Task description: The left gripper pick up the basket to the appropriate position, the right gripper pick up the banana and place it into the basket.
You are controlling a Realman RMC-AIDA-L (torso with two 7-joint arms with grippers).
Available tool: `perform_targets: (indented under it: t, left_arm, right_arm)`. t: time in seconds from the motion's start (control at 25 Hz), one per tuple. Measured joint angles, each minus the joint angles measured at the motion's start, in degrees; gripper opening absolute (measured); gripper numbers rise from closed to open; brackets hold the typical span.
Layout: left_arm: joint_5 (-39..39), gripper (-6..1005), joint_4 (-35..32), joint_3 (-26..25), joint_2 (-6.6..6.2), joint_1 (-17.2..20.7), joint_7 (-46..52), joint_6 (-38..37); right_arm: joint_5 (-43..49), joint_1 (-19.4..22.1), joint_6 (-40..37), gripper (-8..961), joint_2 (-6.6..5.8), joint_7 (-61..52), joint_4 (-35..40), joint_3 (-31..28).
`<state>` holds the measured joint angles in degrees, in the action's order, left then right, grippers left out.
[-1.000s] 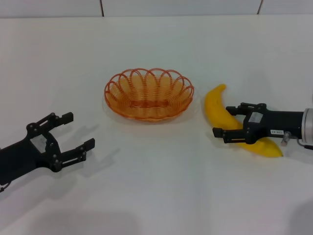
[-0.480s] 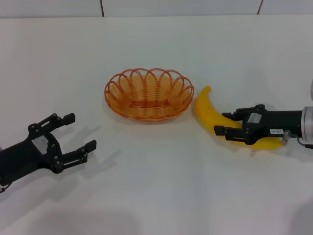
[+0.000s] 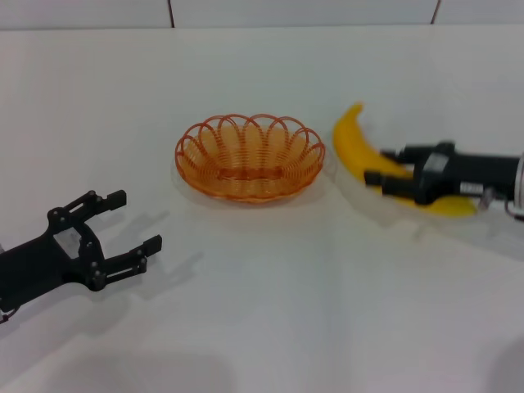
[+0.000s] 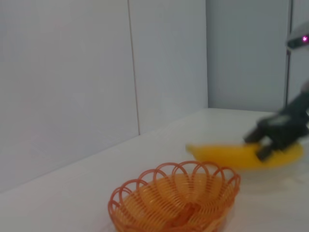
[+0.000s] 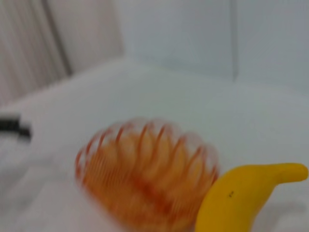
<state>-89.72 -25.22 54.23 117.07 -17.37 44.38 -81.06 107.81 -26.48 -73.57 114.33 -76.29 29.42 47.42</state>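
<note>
Lifted off surface (image 3: 262, 311): banana (image 3: 354, 146), gripped mid-length by right hand (image 3: 391, 181). Smooth, firm, maybe slippery. Left hand (image 3: 123, 223) open, idle. Basket (image 3: 249, 157) unmoved.

Your head camera looks forward and down on the surface (image 3: 262, 311) from above, with the basket (image 3: 249, 157) near mid-frame. Your left wrist camera sits low, near surface level, facing the basket (image 4: 176, 203) with the wall behind it. Your right wrist camera looks along the banana (image 5: 241, 198) at the basket (image 5: 145, 169), closer in. All three share the basket and banana.
</note>
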Motion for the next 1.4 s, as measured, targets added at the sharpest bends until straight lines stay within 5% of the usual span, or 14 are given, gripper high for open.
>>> perform_targets:
  t: [0.24, 0.4, 0.6, 0.92, 1.08, 1.2, 1.4]
  left_arm:
    - [-0.36, 876, 0.00, 0.13, 0.03, -0.63, -0.06, 0.02]
    - [-0.41, 876, 1.49, 0.17, 0.08, -2.24, -0.23, 0.03]
    - [-0.41, 876, 4.61, 0.20, 0.09, -5.57, -1.50, 0.03]
    - [-0.36, 876, 6.60, 1.78, 0.20, -8.09, -2.17, -0.01]
    - [-0.20, 876, 6.63, 1.81, 0.18, -7.72, -2.20, -0.08]
    - [-0.17, 876, 6.60, 1.83, -0.01, -6.98, -2.20, -0.14]
    - [-0.10, 876, 6.24, 1.35, -0.29, -5.40, -2.20, -0.16]
  right_arm:
    - [-14.04, -0.37, -4.72, 488, 1.39, 11.25, 1.17, 0.33]
    - [-16.23, -5.29, -6.76, 489, 2.58, 18.99, -2.07, 6.13]
    - [-17.05, -12.02, -1.67, 489, 2.83, 21.66, -7.41, 13.02]
    - [-17.55, -15.76, 10.81, 490, 3.19, 21.45, -12.27, 18.04]
    - [-18.05, -15.97, 9.48, 491, 3.12, 18.85, -12.00, 18.71]
    - [-18.26, -14.85, 4.82, 616, 2.70, 17.65, -9.60, 18.32]
    - [-19.43, -5.92, -0.76, 767, 1.86, 15.62, 0.37, 17.20]
